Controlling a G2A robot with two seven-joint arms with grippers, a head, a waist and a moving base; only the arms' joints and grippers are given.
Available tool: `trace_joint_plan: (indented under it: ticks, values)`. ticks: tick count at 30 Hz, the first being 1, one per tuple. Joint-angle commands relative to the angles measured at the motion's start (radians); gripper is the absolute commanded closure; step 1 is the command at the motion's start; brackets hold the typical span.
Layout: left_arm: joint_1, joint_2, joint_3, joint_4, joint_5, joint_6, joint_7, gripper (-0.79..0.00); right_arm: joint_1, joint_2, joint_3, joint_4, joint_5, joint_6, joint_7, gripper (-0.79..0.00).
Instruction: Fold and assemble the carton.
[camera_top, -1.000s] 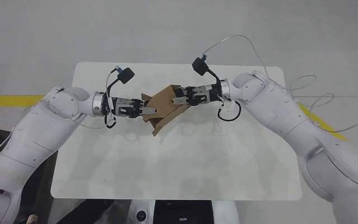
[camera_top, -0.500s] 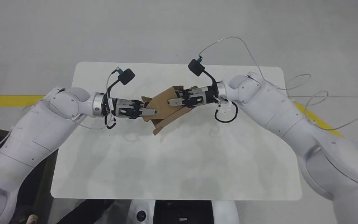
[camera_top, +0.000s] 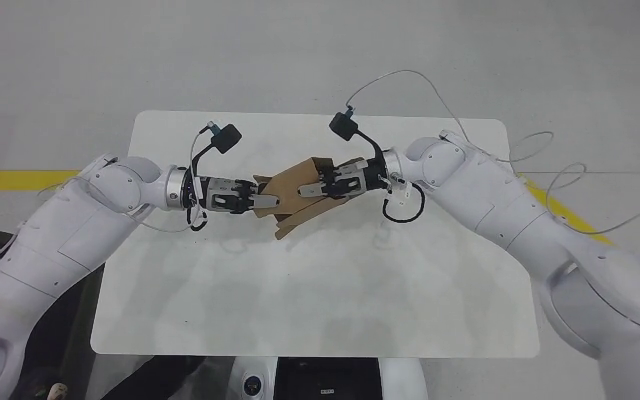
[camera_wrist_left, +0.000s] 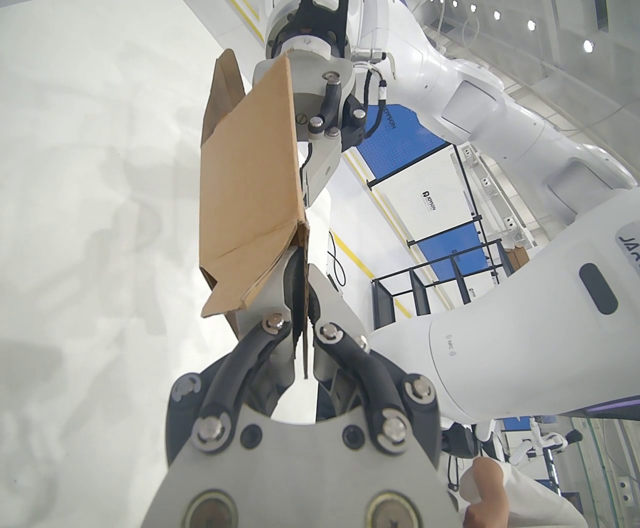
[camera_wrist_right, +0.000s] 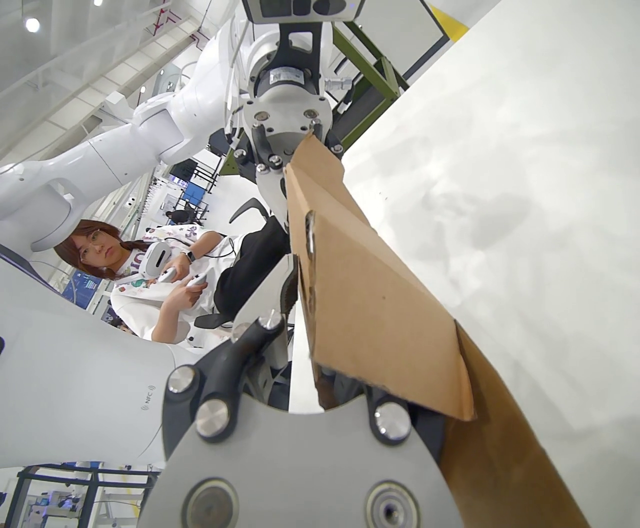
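Note:
A brown cardboard carton, partly folded, hangs above the white table between both arms. My left gripper is shut on a flap at the carton's left end; the flap's edge is pinched between the fingers. My right gripper is shut on the carton's opposite panel, which hides one finger; the other finger lies against the cardboard edge. In the left wrist view the carton stands between the two grippers, with a right finger pressed on its far side.
The table's front half is bare. A yellow floor line runs past the table's left and right edges. Loose cables arc over the right arm.
The right gripper has shifted a little to the left and turned its wrist, tilting the carton's right panel upward. The left gripper has kept its hold and place.

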Motion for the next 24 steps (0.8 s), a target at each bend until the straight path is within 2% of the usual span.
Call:
trace_joint_plan:
  ticks: [1,4,5,7,8,18,24]
  values:
    - [-0.005,0.002,0.009,0.001,-0.002,-0.003,0.004,0.000,0.000,-0.001,0.000,0.000,0.000,0.001,0.001,-0.006]
    - [-0.012,0.005,0.020,0.003,-0.005,-0.008,0.008,0.000,-0.001,-0.002,0.000,0.004,-0.002,0.002,0.002,0.000]
    - [-0.014,0.006,0.024,0.005,-0.006,-0.010,0.010,-0.062,-0.001,-0.002,0.000,0.008,0.000,0.001,0.001,0.000]
    - [-0.019,0.008,0.030,0.010,-0.008,-0.014,0.014,-0.425,0.000,-0.002,0.000,0.017,0.001,-0.006,-0.006,0.000]
    - [-0.022,0.008,0.032,0.013,-0.012,-0.017,0.017,-0.785,0.000,-0.002,0.000,0.022,0.001,-0.011,-0.011,0.000]
    - [-0.045,0.015,0.044,0.021,-0.110,-0.007,0.008,-0.785,-0.007,-0.009,0.000,0.077,-0.056,-0.109,-0.110,0.000]
    - [-0.051,0.020,0.033,0.038,-0.159,-0.007,0.007,-0.785,-0.021,-0.021,0.026,0.090,-0.038,-0.109,-0.110,0.000]
